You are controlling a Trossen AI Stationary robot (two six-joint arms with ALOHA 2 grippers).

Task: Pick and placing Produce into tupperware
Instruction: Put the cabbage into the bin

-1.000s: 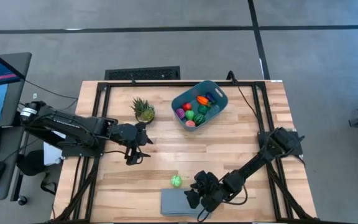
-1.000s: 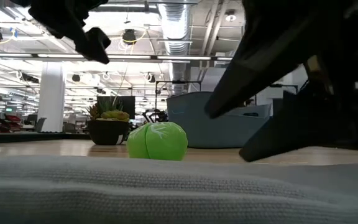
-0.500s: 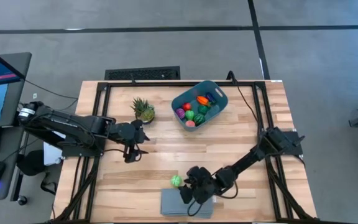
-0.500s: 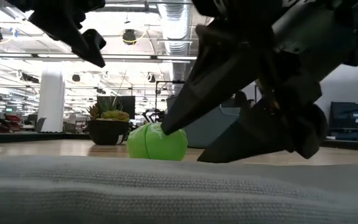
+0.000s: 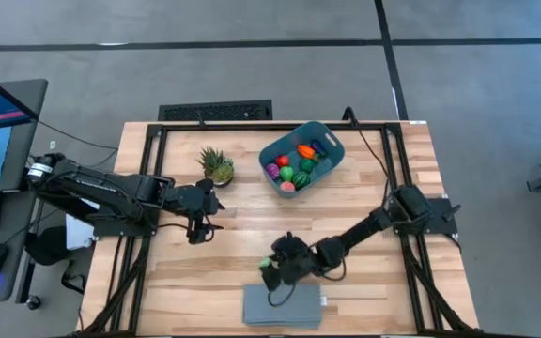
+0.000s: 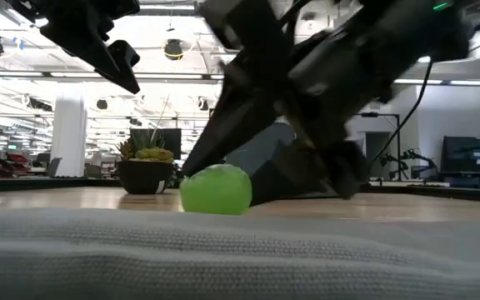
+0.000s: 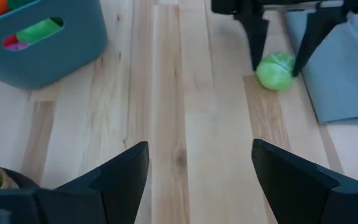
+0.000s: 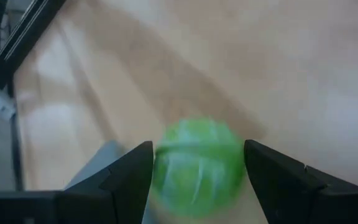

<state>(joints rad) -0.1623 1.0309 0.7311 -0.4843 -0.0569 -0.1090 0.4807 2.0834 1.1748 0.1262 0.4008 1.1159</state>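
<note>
Right gripper (image 5: 272, 275) is low at the table's 6 o'clock edge, jaws spread wide with 1 finger on either side of the green toy cabbage (image 7: 275, 70), and the right wrist view shows that ball sitting squarely between the 2 dark fingers, not yet squeezed. The cabbage rests on bare wood, just beside the flat grey-blue slab (image 5: 282, 306), at that slab's 12 o'clock side. Up toward 1 o'clock of the table centre, the teal tupperware bin (image 5: 332, 154) already holds a cluster of produce: red, green, purple, pink pieces and an orange carrot (image 5: 305, 150). So by my reading most of the job is done; this cabbage looks like the last loose piece on the table, and what remains is the close, the lift and the carry across to the bin. Left gripper (image 5: 204, 211) hangs above the boards at 9 o'clock, fingers apart and holding nothing, near the spiky potted plant (image 5: 217, 165).
</note>
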